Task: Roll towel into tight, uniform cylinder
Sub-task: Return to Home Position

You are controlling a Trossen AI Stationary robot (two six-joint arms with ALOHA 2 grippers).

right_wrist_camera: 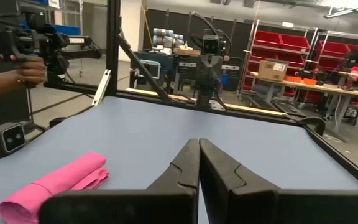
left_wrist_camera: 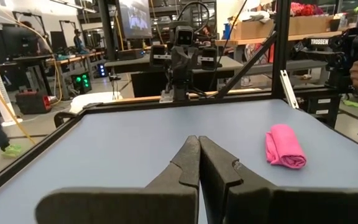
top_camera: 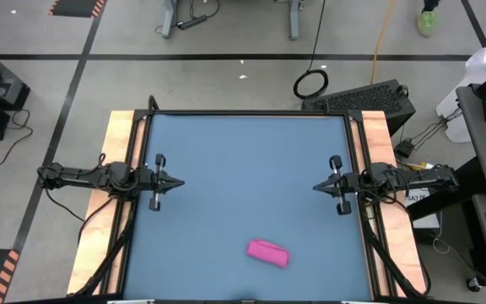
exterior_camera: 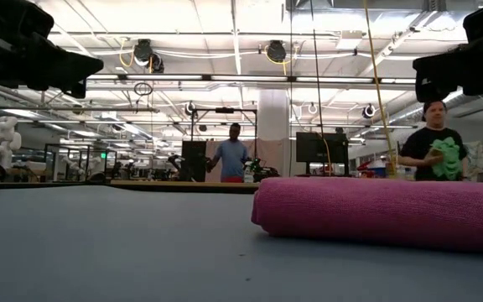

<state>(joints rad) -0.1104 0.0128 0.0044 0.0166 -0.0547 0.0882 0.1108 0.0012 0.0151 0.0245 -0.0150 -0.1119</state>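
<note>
The magenta-pink towel [top_camera: 268,252] lies rolled into a short cylinder on the blue table, near the front edge and right of the middle. It also shows close up in the low view [exterior_camera: 384,211] and in both wrist views [left_wrist_camera: 284,146] [right_wrist_camera: 55,184]. My left gripper [top_camera: 178,182] hangs shut at the table's left edge, pointing level toward the right. My right gripper [top_camera: 317,187] hangs shut at the right edge, pointing level toward the left. Neither touches the roll.
Wooden side rails [top_camera: 121,135] and a dark frame border the blue tabletop [top_camera: 243,169]. People stand in the room beyond the table [exterior_camera: 231,157] [exterior_camera: 430,151], and a hand holds a device off the table's side [right_wrist_camera: 23,71].
</note>
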